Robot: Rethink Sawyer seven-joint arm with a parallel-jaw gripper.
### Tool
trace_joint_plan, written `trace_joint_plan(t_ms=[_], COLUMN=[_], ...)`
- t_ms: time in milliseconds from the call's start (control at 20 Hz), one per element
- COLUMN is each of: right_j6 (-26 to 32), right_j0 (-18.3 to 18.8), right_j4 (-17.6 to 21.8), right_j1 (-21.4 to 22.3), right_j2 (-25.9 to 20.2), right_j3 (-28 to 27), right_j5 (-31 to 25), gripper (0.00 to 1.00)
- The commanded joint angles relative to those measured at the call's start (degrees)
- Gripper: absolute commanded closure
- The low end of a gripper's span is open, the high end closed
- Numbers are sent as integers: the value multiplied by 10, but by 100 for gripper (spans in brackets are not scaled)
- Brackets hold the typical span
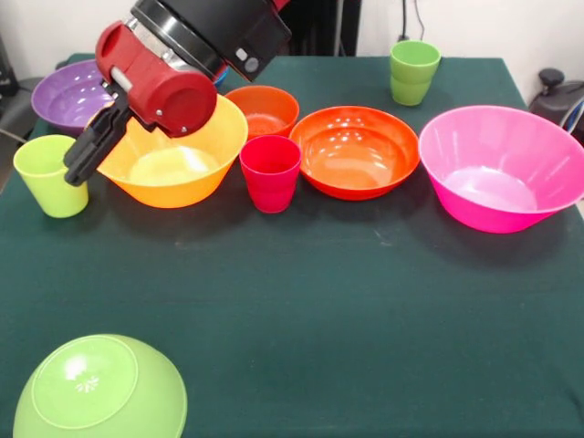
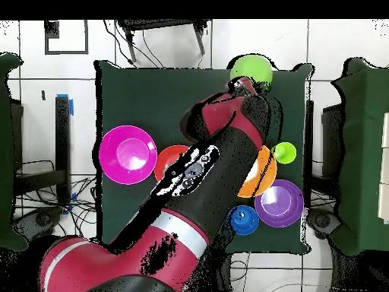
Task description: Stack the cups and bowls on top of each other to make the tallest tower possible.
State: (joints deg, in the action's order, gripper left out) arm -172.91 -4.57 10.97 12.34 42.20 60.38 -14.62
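Note:
The lime green bowl (image 1: 100,388) lies rim-down alone at the near left; it also shows in the overhead view (image 2: 252,71). The big pink bowl (image 1: 502,169) stands upright on the table at the right. The medium orange bowl (image 1: 356,151), a red-pink cup (image 1: 270,172), the small dark orange bowl (image 1: 265,109) and the yellow-orange bowl (image 1: 173,155) stand in a row. One light green cup (image 1: 50,173) stands at the left, another (image 1: 413,71) at the back. My gripper (image 1: 80,164) hangs above the table, in front of the yellow-orange bowl's left rim and beside the left cup.
The purple bowl (image 1: 68,96) stands at the far left behind the arm. The small blue bowl (image 2: 243,220) shows beside it in the overhead view. The arm (image 2: 205,167) covers the row of bowls from above. The dark green table (image 1: 365,319) fills the view.

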Motion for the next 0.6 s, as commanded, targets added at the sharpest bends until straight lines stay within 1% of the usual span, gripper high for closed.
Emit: trace_joint_plan(t_ms=[50,300,600], right_j6=[-7,24,20], right_j0=[5,15,23], right_j4=[1,7,6], right_j1=[16,65,71], right_j2=[-73,-101,-109], right_j3=[59,82,81], right_j5=[22,15,18], gripper=[100,100,100])
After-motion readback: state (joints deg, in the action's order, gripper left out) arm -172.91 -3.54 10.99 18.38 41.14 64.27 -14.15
